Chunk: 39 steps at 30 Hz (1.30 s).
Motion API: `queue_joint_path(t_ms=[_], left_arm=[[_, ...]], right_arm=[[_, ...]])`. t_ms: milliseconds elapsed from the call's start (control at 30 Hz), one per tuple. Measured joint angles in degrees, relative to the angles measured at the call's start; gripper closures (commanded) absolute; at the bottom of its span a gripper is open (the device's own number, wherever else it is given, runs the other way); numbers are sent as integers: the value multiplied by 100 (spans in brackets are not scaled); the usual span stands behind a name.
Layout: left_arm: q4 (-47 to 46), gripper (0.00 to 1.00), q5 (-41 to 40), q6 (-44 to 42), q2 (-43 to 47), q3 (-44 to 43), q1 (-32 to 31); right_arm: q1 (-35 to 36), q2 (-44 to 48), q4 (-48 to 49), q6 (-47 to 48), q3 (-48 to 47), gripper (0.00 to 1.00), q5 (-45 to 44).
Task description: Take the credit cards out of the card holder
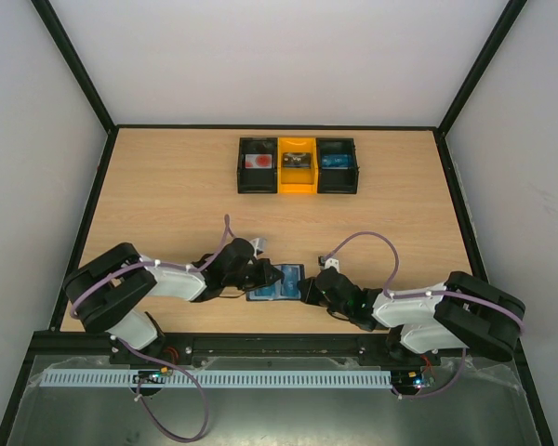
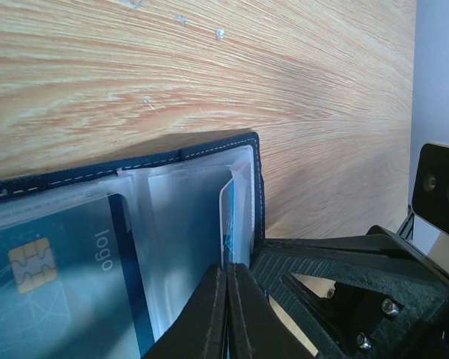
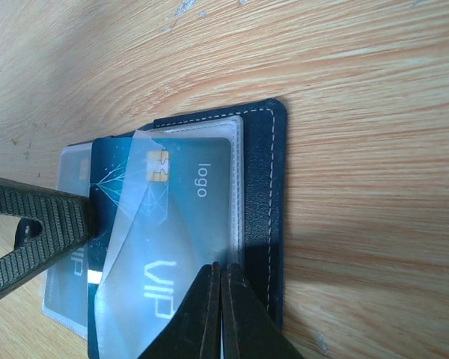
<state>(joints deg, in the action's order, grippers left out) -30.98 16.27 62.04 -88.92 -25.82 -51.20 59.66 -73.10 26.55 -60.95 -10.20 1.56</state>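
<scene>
The card holder (image 1: 277, 282) lies open on the table between my two grippers, navy outside (image 2: 135, 161) (image 3: 273, 187) with clear pockets inside. A blue credit card (image 3: 187, 209) (image 2: 60, 299) with a gold chip and the words "logo" and "VIP" sits in a pocket. A second card edge (image 2: 226, 224) pokes out of a pocket. My left gripper (image 1: 263, 275) (image 2: 228, 273) is shut on that edge. My right gripper (image 1: 307, 290) (image 3: 221, 273) is shut on the holder's clear pocket, beside the stitched border. Another card (image 3: 73, 224) shows at the holder's far side, near the left finger (image 3: 37, 224).
Three small bins stand in a row at the back of the table: black (image 1: 256, 165), yellow (image 1: 297, 165), black (image 1: 338, 165), each with something inside. Black frame rails border the table.
</scene>
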Motion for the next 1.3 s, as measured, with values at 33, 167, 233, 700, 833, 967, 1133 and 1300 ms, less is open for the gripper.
queue_joint_path(t_ms=[33,167,233,700,833,967,1133,1300], left_arm=[[2,97,0,0,20,9,7],[96,97,-28,-9,168,52,13],[181,97,-48,-11,284,68,28],[192,72,-153,20,345,264,50],[181,73,-190,0,197,214,50],[140,74,-223,-20,15,83,50],[-4,78,-214,-35,-295,-76,61],[-98,93,-219,-7,-382,-90,76]], right_arm=[[0,-11,20,-4,0,96,-4],[0,-20,72,-20,22,96,-9],[0,-20,83,-26,31,96,-11],[0,-20,129,-101,55,96,-17],[0,-28,168,-105,70,96,-20],[0,-52,227,-105,83,96,-22],[0,-70,275,-105,96,96,-22],[0,-70,291,-103,105,96,-24]])
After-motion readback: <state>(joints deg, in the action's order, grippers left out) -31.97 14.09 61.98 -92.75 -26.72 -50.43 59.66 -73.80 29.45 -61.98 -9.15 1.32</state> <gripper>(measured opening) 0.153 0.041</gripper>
